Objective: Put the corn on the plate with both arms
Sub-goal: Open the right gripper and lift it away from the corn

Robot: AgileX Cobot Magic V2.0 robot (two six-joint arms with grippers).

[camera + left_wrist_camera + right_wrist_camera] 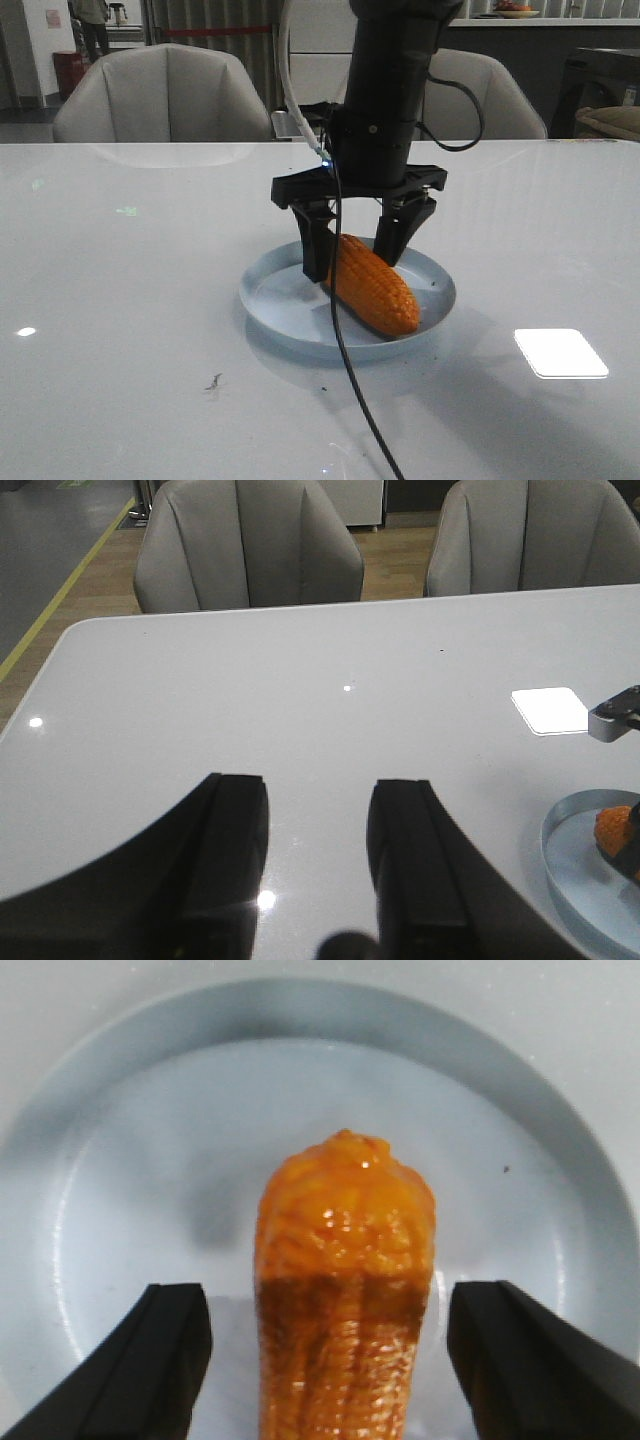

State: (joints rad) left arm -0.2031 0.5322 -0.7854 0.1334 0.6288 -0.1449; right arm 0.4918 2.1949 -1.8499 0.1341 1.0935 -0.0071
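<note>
A glossy white tabletop (120, 300) reflects ceiling lights, with a flat white square pad (561, 353) near the plate (280, 300). Two grey upholstered chairs (165, 95) stand behind it, and the room beyond looks dim. The orange corn (375, 285) lies on the pale blue plate. The right tool (365, 245) hangs over the corn's far end, its fingers spread wide to either side without touching it. The left tool (318, 850) hovers above bare tabletop, well apart from the plate, fingers parted and holding nothing.
</note>
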